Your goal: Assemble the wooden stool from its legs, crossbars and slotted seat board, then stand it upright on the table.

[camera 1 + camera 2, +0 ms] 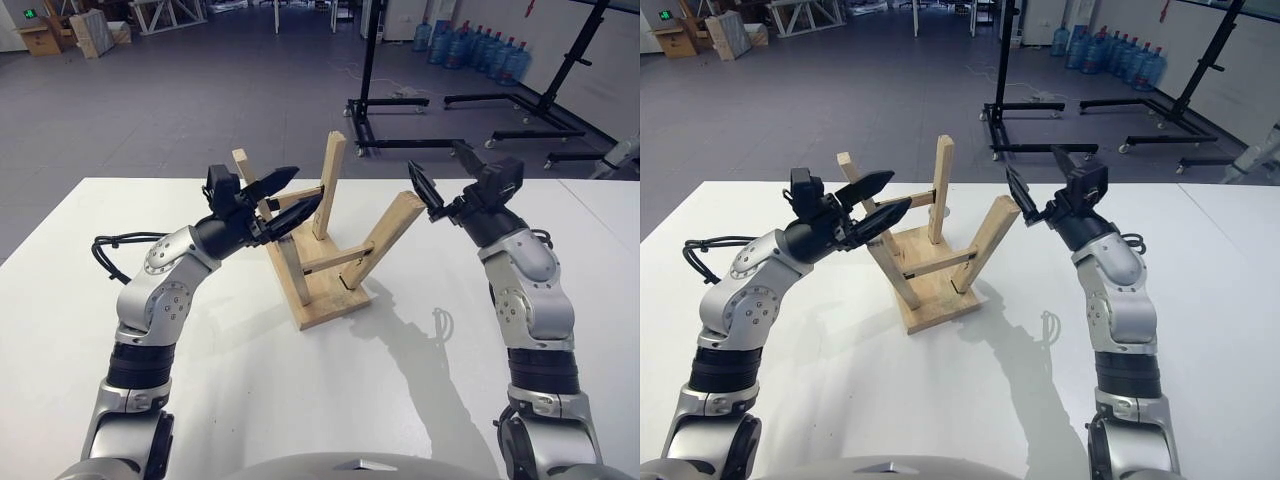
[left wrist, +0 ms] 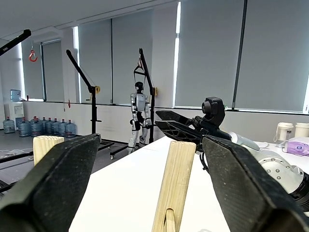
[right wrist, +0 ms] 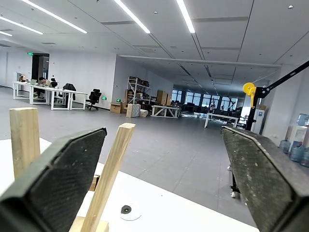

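So, where is the stool [image 1: 330, 290] right now?

— Upside down near the middle of the white table [image 1: 300, 410]. The seat board [image 1: 335, 305] lies flat on the tabletop and the four legs [image 1: 330, 185] stick up, each leaning a little.

Are the legs joined?

— A crossbar [image 1: 335, 260] runs low between the front left leg and the right one, and another links the two legs at the back.

And the left gripper [image 1: 290, 197]?

— It hangs at the left side of the stool with its jaws spread apart, one finger above that back crossbar and one below it. I cannot tell whether either touches the wood. The left wrist view shows daylight between both fingers and the legs beyond.

The right gripper [image 1: 440, 178]?

— Released as well, jaws wide, holding nothing. It sits just beside the top of the right leg, on the outer side, raised above the table.
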Available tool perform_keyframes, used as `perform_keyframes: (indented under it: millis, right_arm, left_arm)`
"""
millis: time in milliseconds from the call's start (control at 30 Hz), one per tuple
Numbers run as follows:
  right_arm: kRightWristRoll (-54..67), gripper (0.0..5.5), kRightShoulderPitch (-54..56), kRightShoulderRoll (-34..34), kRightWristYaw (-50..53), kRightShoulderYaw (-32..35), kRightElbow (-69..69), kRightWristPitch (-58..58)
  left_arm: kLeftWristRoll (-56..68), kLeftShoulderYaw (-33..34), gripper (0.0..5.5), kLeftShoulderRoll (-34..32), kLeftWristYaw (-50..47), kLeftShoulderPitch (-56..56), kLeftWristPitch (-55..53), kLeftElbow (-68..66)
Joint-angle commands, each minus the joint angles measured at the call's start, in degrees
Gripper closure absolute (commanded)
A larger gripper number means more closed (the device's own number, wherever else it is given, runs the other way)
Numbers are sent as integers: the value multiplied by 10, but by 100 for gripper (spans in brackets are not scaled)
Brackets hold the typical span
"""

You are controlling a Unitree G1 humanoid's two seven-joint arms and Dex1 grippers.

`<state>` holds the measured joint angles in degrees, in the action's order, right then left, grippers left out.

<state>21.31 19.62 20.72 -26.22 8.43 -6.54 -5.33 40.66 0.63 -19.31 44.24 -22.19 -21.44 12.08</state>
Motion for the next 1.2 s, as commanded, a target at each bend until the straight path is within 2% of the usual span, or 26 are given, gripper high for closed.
perform_keyframes:
  millis: [33,200,367,733,967,1200]
  right_arm:
    - [-31,110,-12,-38,-85,-174,-35,-23]
    - [-50,110,-20,-17,-113,-198,-29,-31]
    - [-49,110,-32,4,-105,-179,-33,-25]
    - [-43,110,30,20,-13,-53,9,42]
    - [-23,110,56,14,-6,-14,4,58]
    - [55,110,85,9,-6,27,-31,35]
  left_arm:
    - [-42,-68,168,31,-13,-17,-26,-27]
    - [-56,-68,168,25,-16,-14,-16,-47]
    - [-50,-52,168,9,-18,-3,-13,-49]
    - [-31,-18,168,-13,-19,-15,-16,-42]
    - [-24,7,168,-22,-21,-19,-14,-37]
    - [-3,38,168,-21,-27,-30,-16,-22]
